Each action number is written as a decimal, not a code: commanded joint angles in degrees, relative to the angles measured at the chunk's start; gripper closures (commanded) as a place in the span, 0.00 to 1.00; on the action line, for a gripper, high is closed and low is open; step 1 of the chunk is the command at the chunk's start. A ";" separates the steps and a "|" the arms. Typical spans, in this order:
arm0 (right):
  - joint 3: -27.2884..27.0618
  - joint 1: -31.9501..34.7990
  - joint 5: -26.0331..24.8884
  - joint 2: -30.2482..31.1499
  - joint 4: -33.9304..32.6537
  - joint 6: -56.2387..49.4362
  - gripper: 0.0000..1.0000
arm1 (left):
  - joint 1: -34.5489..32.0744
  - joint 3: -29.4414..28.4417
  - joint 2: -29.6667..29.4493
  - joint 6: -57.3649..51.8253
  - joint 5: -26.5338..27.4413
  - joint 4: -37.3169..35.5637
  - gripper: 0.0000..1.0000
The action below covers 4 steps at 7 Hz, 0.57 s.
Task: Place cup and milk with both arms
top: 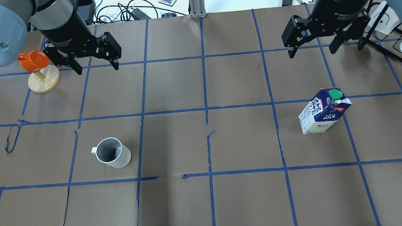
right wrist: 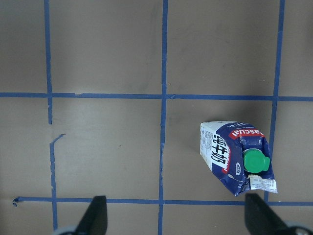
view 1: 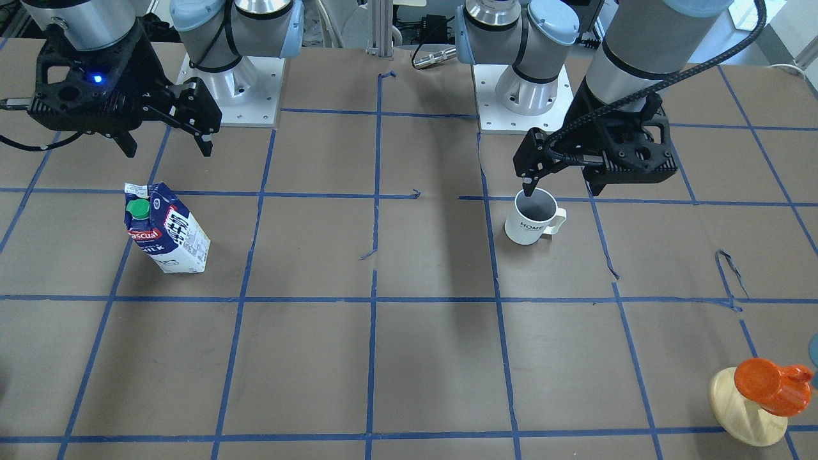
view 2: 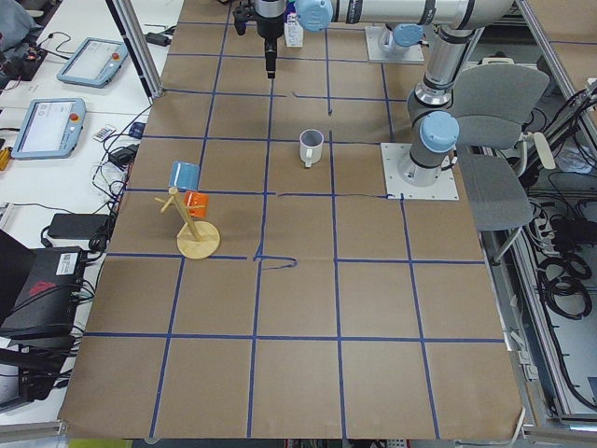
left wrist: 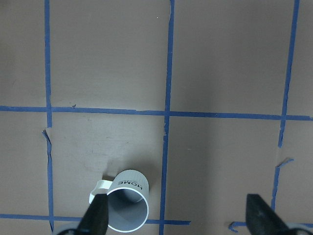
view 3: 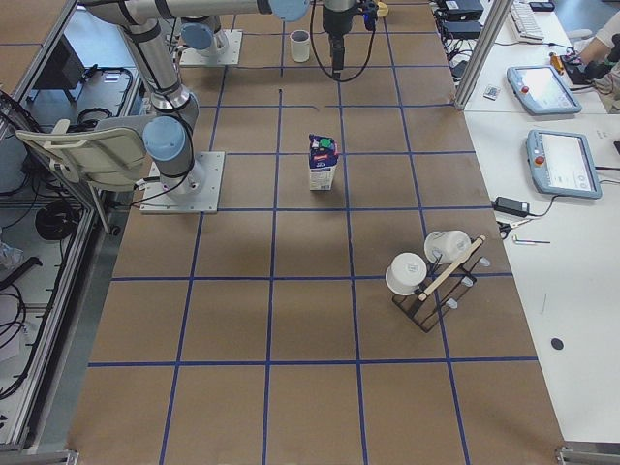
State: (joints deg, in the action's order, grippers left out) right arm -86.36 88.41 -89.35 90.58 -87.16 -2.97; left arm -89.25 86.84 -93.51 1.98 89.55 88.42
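My left gripper (top: 97, 67) hangs high over the table (top: 240, 84), spread wide, nothing in it. My right gripper (top: 311, 52) is the same: wide apart, empty, also well above the surface.

Left side: the cup (top: 114, 157) stands upright on the brown paper below the left gripper. In the left wrist view it sits at the bottom edge, partly behind one of my fingers (left wrist: 98, 215) and off to that side rather than centred in the gap. No contact. The handle points out toward my left, and the "HOME" lettering faces away from me.

Right side: the milk (top: 321, 112) stands upright, green cap on top. In the right wrist view it lies low in the picture, inside the span of my fingers (right wrist: 259, 215) but nearer this one. No contact here either.

The cup and the milk are well apart, each on its own half of the blue tape grid.

Farther out on my left, an orange cup (top: 34, 61) hangs on a wooden stand (top: 43, 80), close beside the left gripper in the overhead view.
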 commanded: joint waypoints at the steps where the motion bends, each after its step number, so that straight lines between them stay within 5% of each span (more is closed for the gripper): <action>1: -0.21 0.01 -0.04 0.21 -0.20 0.24 0.00 | -0.05 0.00 -0.01 0.22 -0.08 0.00 0.00; 4: -0.47 0.10 0.05 -0.40 -1.34 0.24 0.00 | -0.05 0.52 -0.01 0.31 -0.08 0.00 0.00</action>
State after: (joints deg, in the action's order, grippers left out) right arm -86.67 88.43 -89.35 90.59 -88.32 -2.89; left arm -89.29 87.06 -93.52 2.23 89.48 88.42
